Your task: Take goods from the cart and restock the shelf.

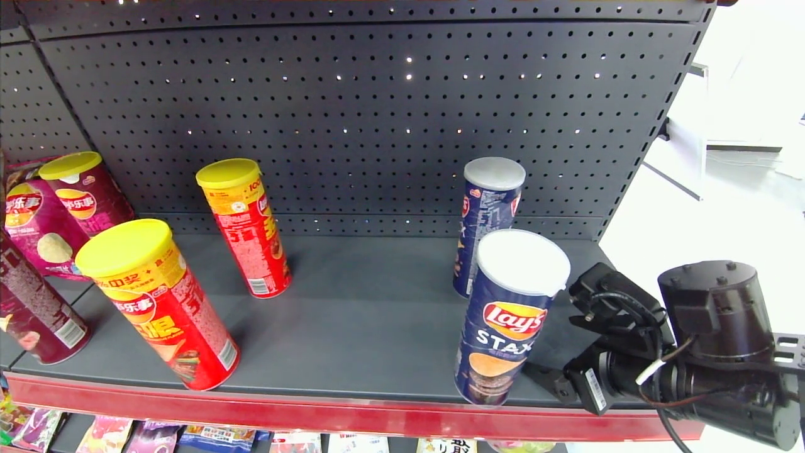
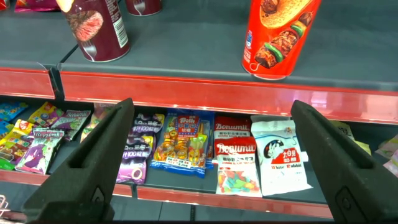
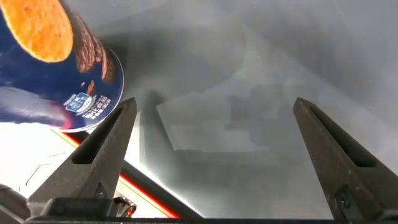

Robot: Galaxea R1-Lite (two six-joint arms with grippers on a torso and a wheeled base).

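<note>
**Both grippers wide open, six tubes on the shelf**

Right gripper first: its two black fingers are spread wide and nothing sits between them but the flat dark grey metal shelf. The near blue cardboard crisp tube with a white plastic lid is just beside one finger. Whether they touch, I cannot tell. The arm sits at the shelf's right end, low by the front edge.

Over to the left gripper: fingers spread just as wide and holding nothing. It hangs in front of the glossy red front rail, with a row of flat colourful snack packets on the level below.

Now the count.

- **Blue tubes, two:** the near blue tube stands upright at the front edge towards the right. The far blue cardboard tube with a grey lid stands upright right behind it, close to the dark perforated back panel.
- **Red tubes with yellow lids, two:** the front red tube is at the front left, and the back red tube stands well behind it.
- **Maroon tubes, two:** the maroon tube with a yellow lid is at the back left. The dark maroon tube at the left edge has its top cut off from sight.
- **Bags, one:** a purple crisp bag leans beside the yellow-lidded maroon tube.
</note>
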